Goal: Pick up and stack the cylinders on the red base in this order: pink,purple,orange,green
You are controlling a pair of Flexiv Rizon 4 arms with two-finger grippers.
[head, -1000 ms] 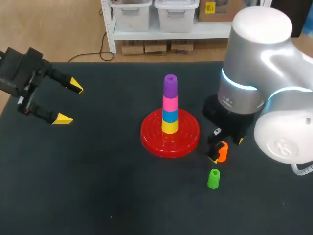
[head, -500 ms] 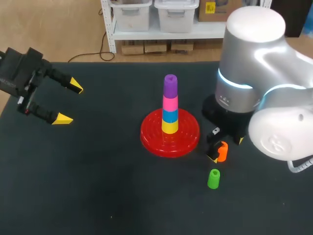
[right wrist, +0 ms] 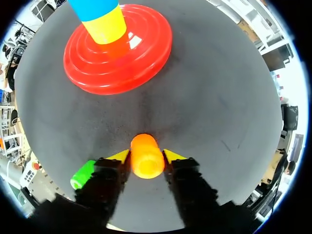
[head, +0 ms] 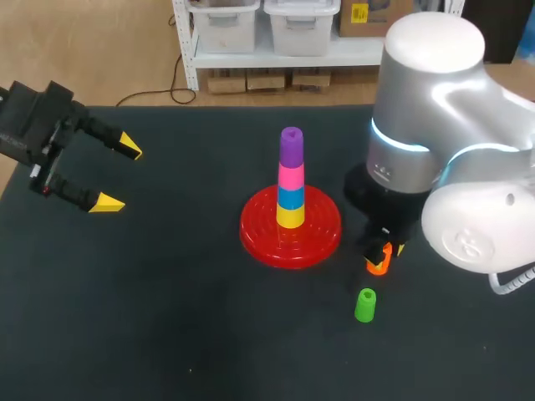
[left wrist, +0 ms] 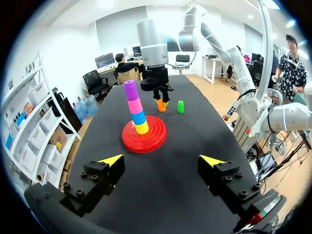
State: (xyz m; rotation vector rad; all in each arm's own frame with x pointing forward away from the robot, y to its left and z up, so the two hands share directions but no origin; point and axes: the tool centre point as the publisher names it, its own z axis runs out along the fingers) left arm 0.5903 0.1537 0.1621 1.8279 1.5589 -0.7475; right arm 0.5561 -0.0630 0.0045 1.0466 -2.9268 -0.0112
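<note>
Black cloth-topped bench point(head: 167, 334). Silver right arm point(head: 435, 125), entering at 3 o'clock; right jaws pointed down, closing on orange plastic cylinder point(right wrist: 146, 156) from two sides. Black left arm point(head: 33, 134), at 9 o'clock of the bench; left jaws wide apart. Red ribbed disc base point(head: 259, 238), mid-bench, bearing an upright stack: yellow cylinder point(head: 290, 215), blue cylinder point(head: 290, 197), pink cylinder point(head: 290, 176), purple cylinder point(head: 290, 146) topmost. Orange plastic cylinder at 4 o'clock of the base, just beside its rim. Green plastic cylinder point(head: 365, 305), upright on the bench, at 6 o'clock of the orange one, near it.
</note>
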